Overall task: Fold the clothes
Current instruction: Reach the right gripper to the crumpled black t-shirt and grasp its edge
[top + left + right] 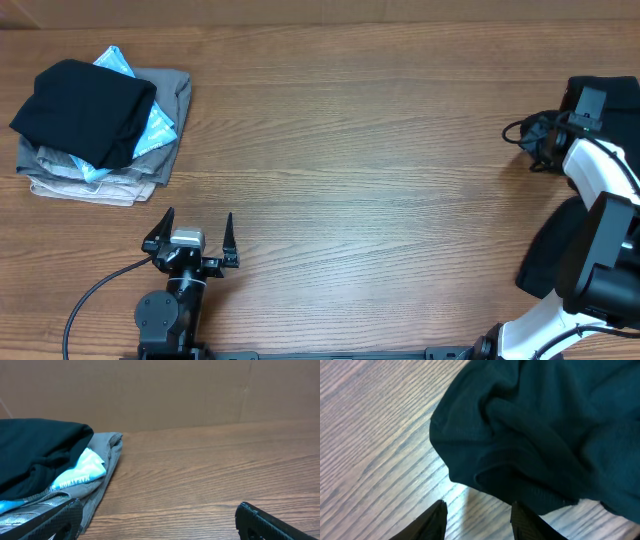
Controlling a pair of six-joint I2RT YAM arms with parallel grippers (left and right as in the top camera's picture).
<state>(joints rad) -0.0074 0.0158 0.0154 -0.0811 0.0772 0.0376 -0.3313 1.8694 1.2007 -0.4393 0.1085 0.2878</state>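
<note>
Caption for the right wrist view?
Right tool poised, jaws apart, at the edge of a crumpled dark garment on the wooden table.

Dark print, seemingly "MARATHON", on the light-blue garment (80, 477), rest unreadable

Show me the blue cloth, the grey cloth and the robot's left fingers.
light-blue garment (84, 471), left wrist view, its printed fold.
grey garment (177, 92), overhead view, its right edge.
left gripper (199, 216), overhead view, between its open fingers.

Wooden table (380, 130) with clothes (545, 435) and garment stack (100, 125)
</note>
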